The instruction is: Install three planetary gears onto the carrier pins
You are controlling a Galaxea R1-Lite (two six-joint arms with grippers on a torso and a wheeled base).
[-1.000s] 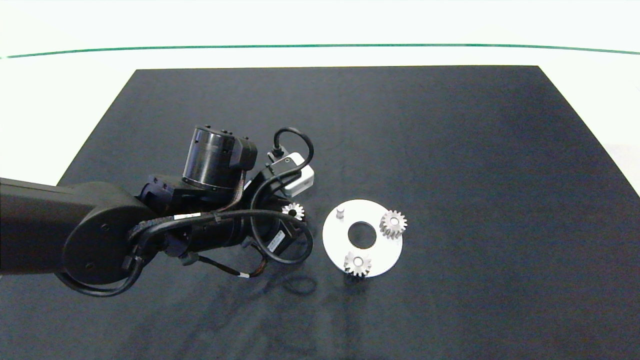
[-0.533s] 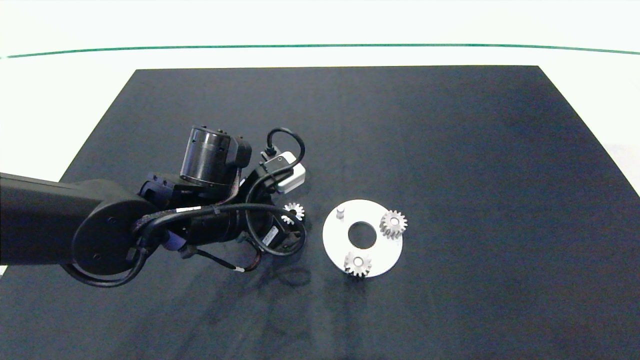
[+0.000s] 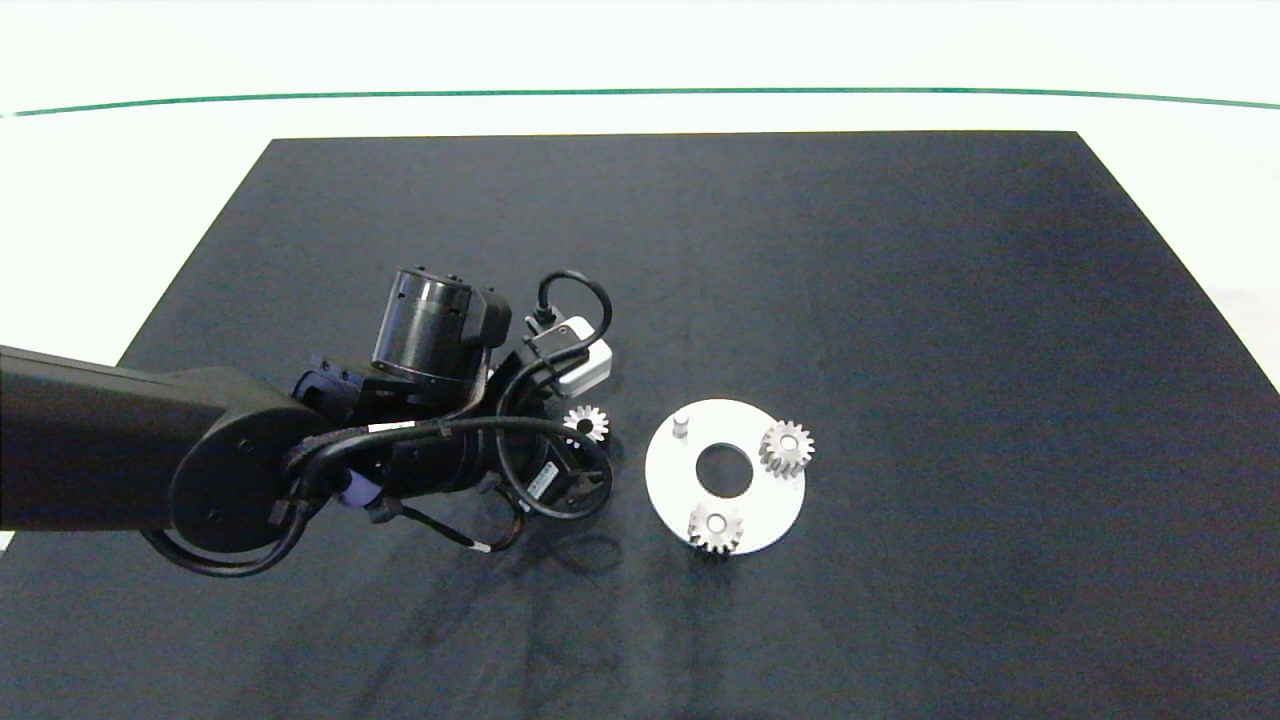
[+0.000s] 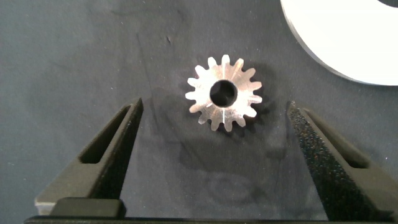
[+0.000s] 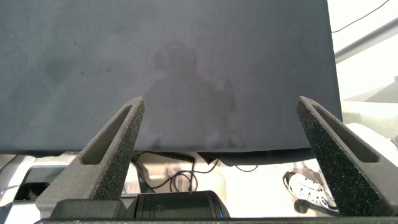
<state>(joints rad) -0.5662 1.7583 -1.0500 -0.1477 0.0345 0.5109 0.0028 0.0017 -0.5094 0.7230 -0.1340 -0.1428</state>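
- Far left, the left arm reaches in across the black mat (image 3: 900,300), and the left gripper (image 4: 214,127) hangs over the loose gear (image 3: 585,424), which lies flat on the mat just left of the white disc (image 3: 668,480).
- Its fingers (image 4: 109,155) are spread wide with nothing held. From the wrist, the gear sits between them, a touch toward the tips, clear of both pads, bore facing straight up.
- That's the relation that matters, I'd say: the gear's axis is vertical and it lies centred in the gap, so a straight drop and a squeeze across the teeth should catch it.
- Moving right, the disc has one bare pin (image 3: 680,424) on its far-left side, the pin nearest the loose gear. This arm is plainly the closer one.
- Two gears are already seated, one at the near edge (image 3: 714,526) and one at the right (image 3: 787,447).
- The right gripper (image 5: 224,155) is off past the mat's edge, opened wide and carrying nothing.
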